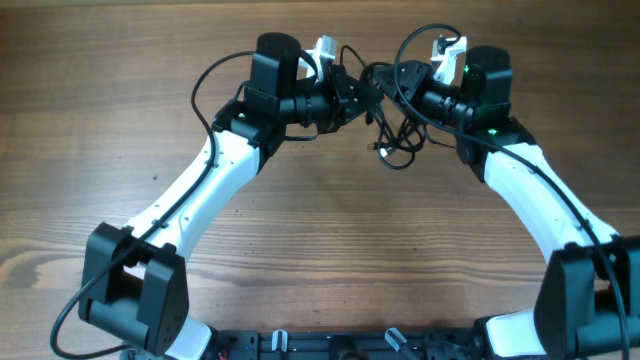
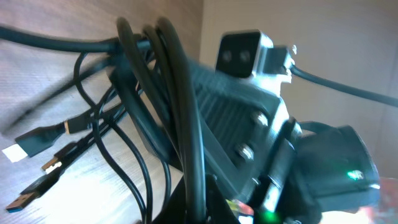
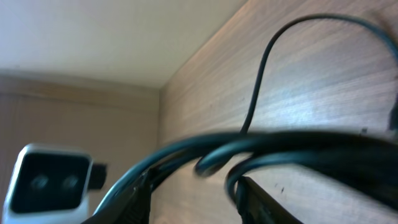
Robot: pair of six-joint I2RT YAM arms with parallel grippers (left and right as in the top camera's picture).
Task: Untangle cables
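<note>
Wood-grain table spreads bare under two white-and-black arms that reach in from either side and meet nose to nose at its far edge, a posture that suits sharing one knot between them. From the overhead view the left arm angles up and to the right, the right arm mirrors it, and the left gripper and right gripper sit just beside each other. The cables, thin black cords in loose loops, hang between and below the two grippers, with their lowest loop down toward the wood, likely raised so the slack falls free and the crossings show. On the left wrist camera several strands rise together through the foreground as though gathered at that gripper, but its fingers are hidden and whether it is clamped cannot be told. On the right wrist camera dark fingers stand somewhat apart with blurred strands crossing above them; grip or no grip cannot be told there either. Plug ends dangle free, one pale tip lowest among them.
</note>
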